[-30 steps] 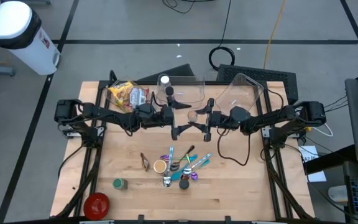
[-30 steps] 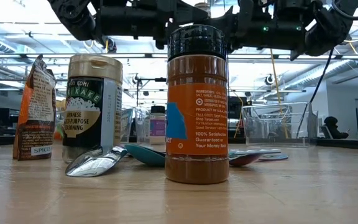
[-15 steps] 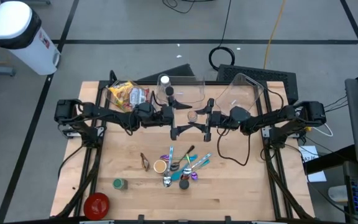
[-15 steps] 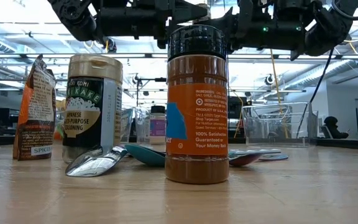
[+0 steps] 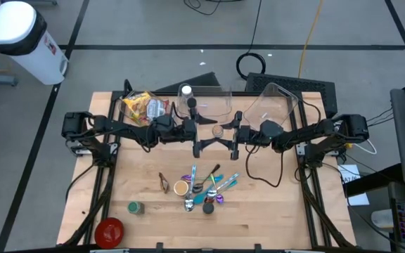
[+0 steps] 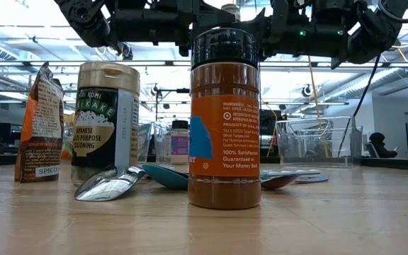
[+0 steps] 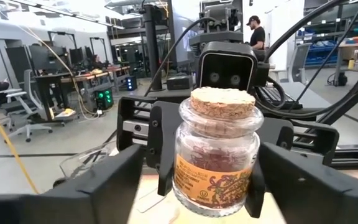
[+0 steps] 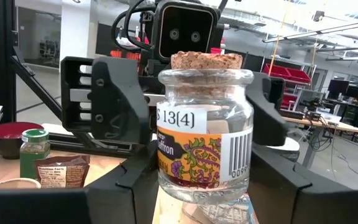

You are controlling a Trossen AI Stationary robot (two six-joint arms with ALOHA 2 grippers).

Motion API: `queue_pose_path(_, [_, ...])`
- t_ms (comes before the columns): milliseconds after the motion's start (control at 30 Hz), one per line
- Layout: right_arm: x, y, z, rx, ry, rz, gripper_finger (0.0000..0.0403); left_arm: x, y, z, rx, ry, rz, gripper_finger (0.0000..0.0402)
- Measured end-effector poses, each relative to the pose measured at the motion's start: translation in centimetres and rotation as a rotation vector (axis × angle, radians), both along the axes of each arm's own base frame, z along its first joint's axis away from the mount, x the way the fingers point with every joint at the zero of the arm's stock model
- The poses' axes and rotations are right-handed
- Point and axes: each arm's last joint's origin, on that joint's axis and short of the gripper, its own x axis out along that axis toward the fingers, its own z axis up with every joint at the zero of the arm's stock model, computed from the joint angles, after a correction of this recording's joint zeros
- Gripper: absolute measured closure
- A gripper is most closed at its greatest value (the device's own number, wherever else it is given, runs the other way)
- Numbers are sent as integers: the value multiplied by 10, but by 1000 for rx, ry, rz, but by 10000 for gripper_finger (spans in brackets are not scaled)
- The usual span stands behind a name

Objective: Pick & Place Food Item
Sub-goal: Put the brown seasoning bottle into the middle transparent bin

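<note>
Nothing moved except the left gripper, narrowed but still open; right gripper clamped on cork-stoppered jar (image 7: pixel 215 158) above table (image 5: pixel 273 211)

Robotics lab or workshop, probably. A wooden table (image 5: pixel 259 211) is set on taped grey concrete floor. Desks with monitors (image 7: pixel 73 59), office chairs (image 7: pixel 17 115), metal racking (image 8: pixel 291 74), exposed ceiling ducts and strip lighting are seen beyond.
</note>
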Motion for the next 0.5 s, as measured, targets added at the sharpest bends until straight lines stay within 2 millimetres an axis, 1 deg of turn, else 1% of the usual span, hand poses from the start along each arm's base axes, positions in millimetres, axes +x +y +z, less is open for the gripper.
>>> queue_pose_path(167, [0, 0, 0, 9, 2, -6, 213, 0, 0, 0, 8, 0, -1, 188])
queue_pose_path(233, [0, 0, 0, 9, 4, -8, 216, 0, 0, 0, 13, 1, 1, 218])
queue_pose_path(267, [0, 0, 0, 9, 3, -8, 218, 0, 0, 0, 15, 1, 1, 224])
queue_pose_path(433, [0, 0, 0, 6, 5, -7, 212, 0, 0, 0, 18, 0, 1, 224])
queue_pose_path(500, [0, 0, 0, 5, 5, -6, 211, 0, 0, 1, 11, -4, 1, 212])
